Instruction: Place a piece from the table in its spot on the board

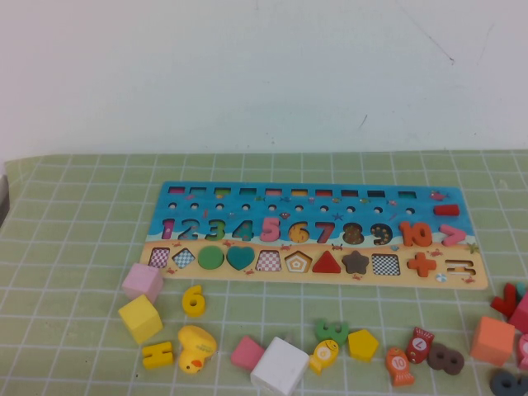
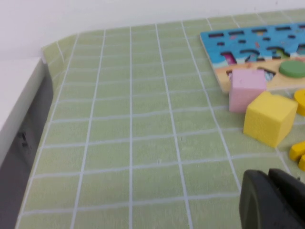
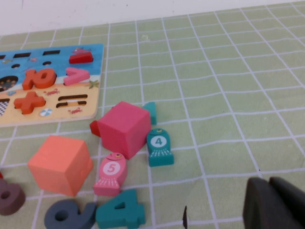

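The blue number-and-shape board (image 1: 330,191) lies flat at mid-table, with most number slots empty and a few shapes seated. Loose pieces lie in front of it: a pink cube (image 1: 143,282), yellow cube (image 1: 140,318), yellow 6 (image 1: 193,300), white cube (image 1: 280,367), yellow pentagon (image 1: 363,344) and orange cube (image 1: 492,340). My left gripper (image 2: 269,200) is shut and empty, well above the mat, near the yellow cube (image 2: 269,117) and pink cube (image 2: 246,88). My right gripper (image 3: 269,205) is shut and empty, over bare mat beside a red cube (image 3: 125,129). Neither arm shows in the high view.
Fish pieces (image 3: 159,146) (image 3: 111,173), a teal 4 (image 3: 119,213), a grey 6 (image 3: 66,215) and an orange cube (image 3: 61,164) cluster at the right. A yellow duck (image 1: 196,348) and brown 8 (image 1: 445,358) lie near the front edge. A white wall edge (image 2: 24,95) borders the mat's left.
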Tool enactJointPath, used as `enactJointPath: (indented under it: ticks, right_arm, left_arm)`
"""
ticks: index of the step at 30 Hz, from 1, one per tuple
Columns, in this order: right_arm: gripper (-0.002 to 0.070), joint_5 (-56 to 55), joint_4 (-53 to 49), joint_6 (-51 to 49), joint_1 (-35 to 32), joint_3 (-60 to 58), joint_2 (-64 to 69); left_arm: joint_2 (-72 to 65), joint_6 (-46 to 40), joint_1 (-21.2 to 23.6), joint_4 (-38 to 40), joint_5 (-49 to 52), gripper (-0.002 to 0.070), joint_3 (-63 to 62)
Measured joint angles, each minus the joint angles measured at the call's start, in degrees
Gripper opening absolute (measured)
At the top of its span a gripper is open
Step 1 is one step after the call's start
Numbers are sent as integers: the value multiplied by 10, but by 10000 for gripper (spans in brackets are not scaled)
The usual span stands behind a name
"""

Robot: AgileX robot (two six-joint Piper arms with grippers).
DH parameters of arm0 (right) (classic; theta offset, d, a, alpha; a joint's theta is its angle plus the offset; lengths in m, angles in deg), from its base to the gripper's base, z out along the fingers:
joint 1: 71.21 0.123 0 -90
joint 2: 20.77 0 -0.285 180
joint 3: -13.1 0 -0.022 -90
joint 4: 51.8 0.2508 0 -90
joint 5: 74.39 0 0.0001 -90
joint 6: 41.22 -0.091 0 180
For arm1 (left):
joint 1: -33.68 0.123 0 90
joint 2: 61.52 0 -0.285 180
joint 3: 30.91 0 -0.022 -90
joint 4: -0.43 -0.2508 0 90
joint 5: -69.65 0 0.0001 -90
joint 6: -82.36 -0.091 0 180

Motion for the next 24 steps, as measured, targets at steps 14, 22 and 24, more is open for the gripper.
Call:
enactJointPath:
  ticks: [14,22,24]
  right_arm:
    - [-3,0,0,0,0,0,0]
    - [-3,0,0,0,0,0,0]
    - [-3,0,0,0,0,0,0]
  left_arm:
    - [0,0,0,0,-373,-2,1]
    - [0,20,0,0,-535,-2,1]
    - [0,26,0,0,-573,-2,1]
